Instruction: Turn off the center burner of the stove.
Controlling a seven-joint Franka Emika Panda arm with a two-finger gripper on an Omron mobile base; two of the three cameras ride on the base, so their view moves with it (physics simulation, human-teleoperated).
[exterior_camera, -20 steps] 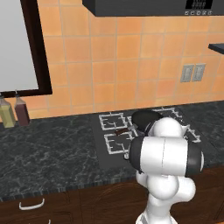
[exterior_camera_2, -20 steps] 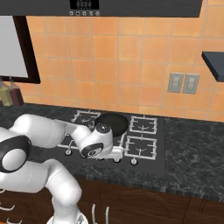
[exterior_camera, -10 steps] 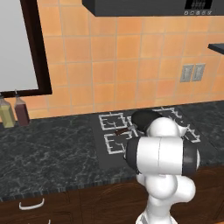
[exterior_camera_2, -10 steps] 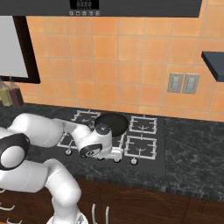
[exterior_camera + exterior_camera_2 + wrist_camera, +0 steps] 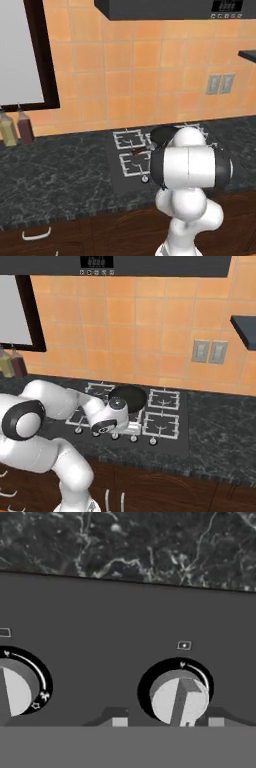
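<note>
The stove (image 5: 170,436) is a flat black cooktop with pale-grey wire grates and a front row of small silver knobs. A black pan (image 5: 128,397) sits over its middle and hides the center burner. My gripper (image 5: 131,429) hangs low at the knob row. In the hand view a round silver knob (image 5: 178,700) with a raised bar stands between my fingertips (image 5: 119,722). The gripper (image 5: 167,722) is open, and a narrow gap shows on each side of the knob. A second knob (image 5: 15,692) lies to its left.
Side grates (image 5: 161,423) flank the pan. Dark marble counter (image 5: 55,175) surrounds the cooktop (image 5: 125,160), with two bottles (image 5: 16,129) at the far left by the wall. Wall outlets (image 5: 209,351) sit above the counter at right, and a range hood (image 5: 115,263) hangs overhead.
The arm has shifted only slightly by the knob row. The stove, pan and knobs look unchanged.
</note>
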